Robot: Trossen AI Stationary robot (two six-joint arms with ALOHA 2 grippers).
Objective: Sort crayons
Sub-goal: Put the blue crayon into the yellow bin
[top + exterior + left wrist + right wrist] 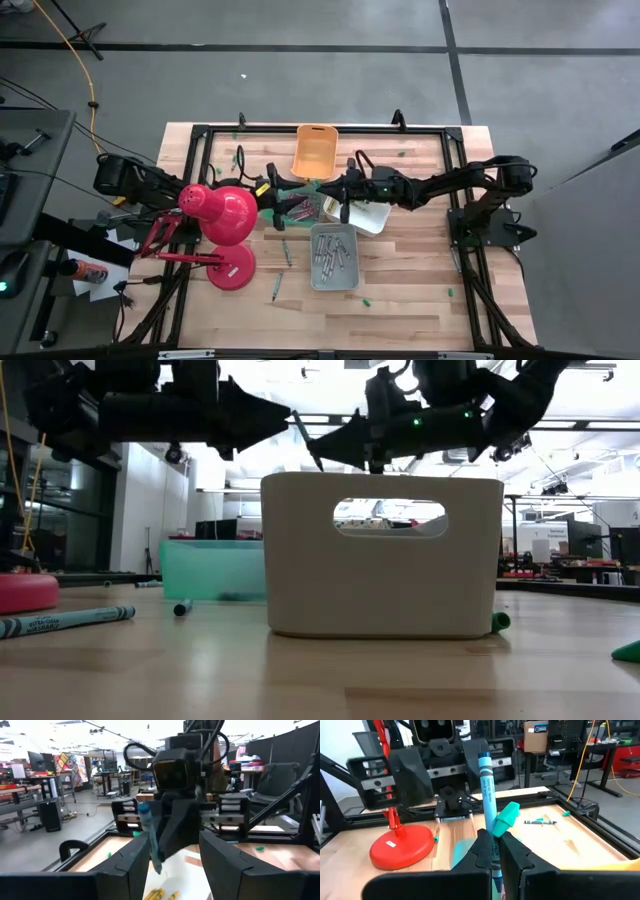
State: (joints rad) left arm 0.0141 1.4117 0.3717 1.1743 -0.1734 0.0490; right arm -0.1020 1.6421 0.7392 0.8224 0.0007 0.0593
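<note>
Item: blue crayon (487,795), which we are seeing standing upright, clamped in the right gripper (492,842) above the bins at table centre. The left gripper (172,855), fingers apart, is facing it closely (holding nothing). Around them: grey bin (333,256) holding grey crayons (330,250), orange bin (314,150), white bin (385,560). The red lamp (225,225) is covering the left arm.

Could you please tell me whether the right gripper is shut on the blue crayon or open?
Shut on it: the right gripper's fingers pinch the blue crayon, which stands up between them.
</note>
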